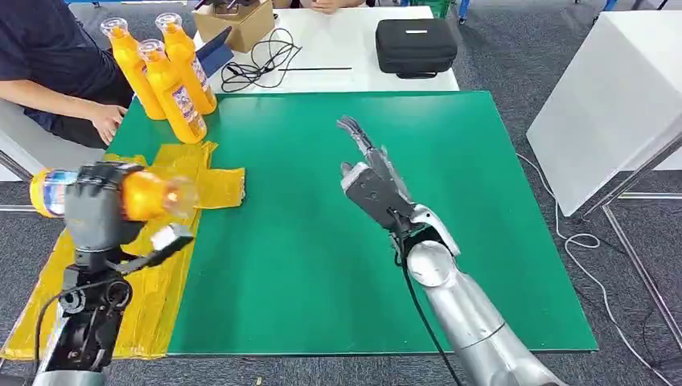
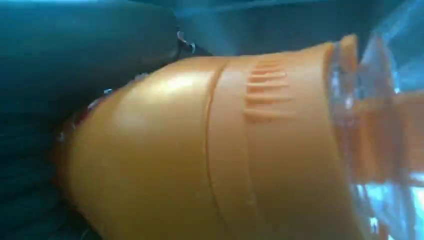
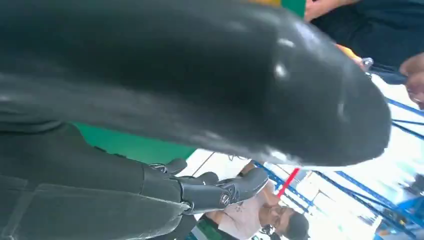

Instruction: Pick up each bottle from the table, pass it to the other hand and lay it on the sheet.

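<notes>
My left hand grips an orange bottle lying sideways, held above the yellow sheet at the table's left edge. Up close in the left wrist view the orange bottle shows its clear cap end, with my dark fingers wrapped behind it. Three more orange bottles stand upright at the far left corner of the green table. My right hand hovers over the middle of the table with fingers stretched out and nothing in it; its thumb looms large in the right wrist view.
A person in dark clothes sits at the far left, one hand resting near the standing bottles. Behind the green table a white table carries a black case, a cardboard box and black cables. A white panel stands to the right.
</notes>
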`<action>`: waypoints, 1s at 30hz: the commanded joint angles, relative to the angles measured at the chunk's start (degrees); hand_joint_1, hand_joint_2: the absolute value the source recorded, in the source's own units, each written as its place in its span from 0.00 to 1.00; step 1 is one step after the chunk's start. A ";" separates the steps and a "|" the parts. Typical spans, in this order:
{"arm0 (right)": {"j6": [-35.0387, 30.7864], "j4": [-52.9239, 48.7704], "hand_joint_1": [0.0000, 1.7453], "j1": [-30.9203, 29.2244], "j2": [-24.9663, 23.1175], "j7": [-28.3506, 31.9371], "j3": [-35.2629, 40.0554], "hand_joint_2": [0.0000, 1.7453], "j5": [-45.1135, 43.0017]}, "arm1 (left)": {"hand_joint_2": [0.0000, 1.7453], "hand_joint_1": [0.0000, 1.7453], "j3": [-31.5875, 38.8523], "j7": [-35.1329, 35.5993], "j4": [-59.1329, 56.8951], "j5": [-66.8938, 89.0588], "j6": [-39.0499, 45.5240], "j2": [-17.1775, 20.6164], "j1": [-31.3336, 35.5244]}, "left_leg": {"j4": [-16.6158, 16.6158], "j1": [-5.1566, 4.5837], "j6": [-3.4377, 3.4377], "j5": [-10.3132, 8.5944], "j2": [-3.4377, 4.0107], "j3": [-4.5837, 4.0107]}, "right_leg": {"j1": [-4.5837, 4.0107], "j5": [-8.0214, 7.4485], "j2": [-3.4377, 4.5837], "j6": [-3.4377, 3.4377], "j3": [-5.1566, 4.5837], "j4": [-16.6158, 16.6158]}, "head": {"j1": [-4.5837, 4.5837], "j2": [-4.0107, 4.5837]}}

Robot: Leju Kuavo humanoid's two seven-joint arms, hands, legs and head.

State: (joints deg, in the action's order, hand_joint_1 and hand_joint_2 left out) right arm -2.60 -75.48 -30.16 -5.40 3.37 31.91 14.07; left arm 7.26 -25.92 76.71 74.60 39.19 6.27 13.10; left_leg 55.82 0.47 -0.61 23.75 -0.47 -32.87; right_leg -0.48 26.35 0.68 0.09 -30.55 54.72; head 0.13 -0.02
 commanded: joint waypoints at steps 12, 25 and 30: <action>-0.92 -8.84 0.00 6.34 9.28 1.98 0.54 0.00 -0.53 | 1.00 1.00 -17.52 20.00 -24.86 15.20 0.81 5.09 6.02 | -0.02 0.04 -0.02 0.09 -0.17 0.25 | -0.03 0.13 -0.26 -0.13 0.35 -0.05 | 0.02 0.00; -1.09 -9.60 0.00 7.09 9.96 2.29 0.67 0.00 -0.41 | 1.00 1.00 -21.67 22.47 -28.09 14.91 0.81 6.17 6.90 | -0.01 0.05 0.00 0.02 -0.21 0.09 | -0.04 0.08 -0.28 -0.08 0.22 -0.03 | 0.02 0.00; -1.53 -9.22 0.00 7.47 11.17 2.30 1.37 0.00 -1.08 | 1.00 1.00 -18.42 17.78 -33.99 11.31 0.81 4.74 8.00 | -0.07 0.02 -0.02 0.12 0.02 0.32 | -0.01 0.10 -0.06 -0.12 0.39 -0.09 | 0.02 0.00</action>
State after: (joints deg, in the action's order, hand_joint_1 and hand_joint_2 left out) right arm -3.61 -85.37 -21.84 2.60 5.62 31.76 13.73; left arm -9.81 -5.05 53.58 88.22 39.34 11.37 17.74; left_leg 55.81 0.51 -0.61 23.76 -0.45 -32.88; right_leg -0.51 26.34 0.72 0.09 -30.52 54.73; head 0.15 -0.02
